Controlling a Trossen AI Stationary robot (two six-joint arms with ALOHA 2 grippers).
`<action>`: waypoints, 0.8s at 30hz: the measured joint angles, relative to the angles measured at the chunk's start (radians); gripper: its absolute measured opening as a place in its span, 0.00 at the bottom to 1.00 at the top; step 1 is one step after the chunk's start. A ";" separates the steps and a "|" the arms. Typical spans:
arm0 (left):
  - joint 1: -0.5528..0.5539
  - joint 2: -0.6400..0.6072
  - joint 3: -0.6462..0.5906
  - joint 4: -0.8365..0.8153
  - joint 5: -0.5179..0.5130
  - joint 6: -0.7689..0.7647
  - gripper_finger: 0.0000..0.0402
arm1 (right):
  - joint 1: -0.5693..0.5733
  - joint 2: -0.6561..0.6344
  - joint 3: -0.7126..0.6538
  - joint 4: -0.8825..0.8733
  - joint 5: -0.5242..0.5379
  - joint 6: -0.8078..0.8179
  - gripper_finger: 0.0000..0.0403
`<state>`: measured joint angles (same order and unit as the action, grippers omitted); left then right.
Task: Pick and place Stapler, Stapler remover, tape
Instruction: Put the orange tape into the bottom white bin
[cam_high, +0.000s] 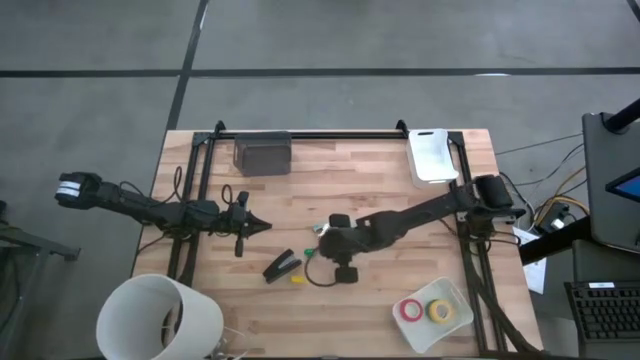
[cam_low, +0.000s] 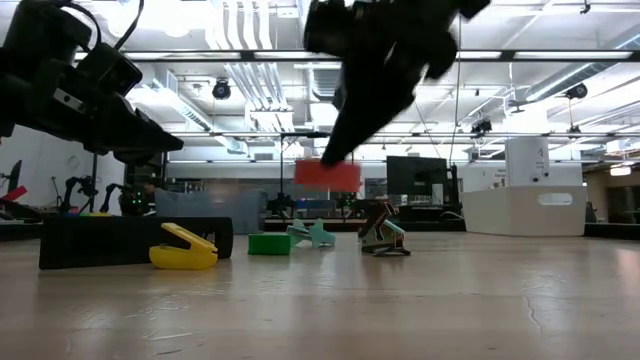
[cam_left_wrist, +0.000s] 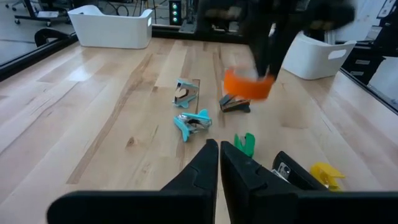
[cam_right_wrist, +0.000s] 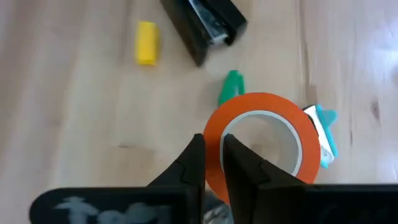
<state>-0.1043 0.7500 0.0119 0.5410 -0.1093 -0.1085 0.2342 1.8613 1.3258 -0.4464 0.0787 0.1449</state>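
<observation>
Pinched by the right gripper (cam_right_wrist: 212, 146) on the wall of an orange tape roll (cam_right_wrist: 264, 102), one finger inside the ring and one outside, clenched tight. Held clear of the table (cam_high: 380, 180) near mid-table, just right of the stapler (cam_high: 282, 266) and above a scatter of small clawed stapler removers (cam_left_wrist: 193, 123) in teal and green.

Judged light and stiff: a hard pale core under a smooth, glossy orange band, likely slick on the outer face and unlikely to crush. Best taken as here, across the wall with a finger through the hole, or else across the full width of the ring. Gripped at one side only, apt to swing or tip on a fast move, so worth carrying level and setting down flat. Seen edge-on from table height as a squat orange-red block hanging in the air below the dark fingers.

Parked over the left-middle of the table, the left gripper (cam_high: 262, 226), fingers pressed together on nothing.

Already lying in the white tray (cam_high: 455, 332) at the near right corner: a red roll (cam_high: 412, 310) and a yellow roll (cam_high: 440, 311), side by side, with bare space beside them.

Lying flat on the wood, the slim black stapler, with a small yellow piece (cam_right_wrist: 147, 42) just beside it on the near side. By weight and shape probably the heavier pick, best grasped across its narrow body.
</observation>
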 joint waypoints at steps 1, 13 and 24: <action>0.000 0.000 0.000 0.000 0.000 0.000 0.05 | 0.012 -0.023 0.000 -0.022 -0.001 0.014 0.08; 0.000 0.000 0.000 -0.003 0.000 0.000 0.05 | 0.292 -0.240 -0.004 -0.289 0.101 0.333 0.08; 0.000 0.000 0.000 -0.005 0.000 0.000 0.05 | 0.604 -0.327 -0.008 -0.493 0.237 0.873 0.08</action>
<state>-0.1046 0.7498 0.0116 0.5358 -0.1093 -0.1085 0.8383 1.5338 1.3179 -0.9392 0.3156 1.0176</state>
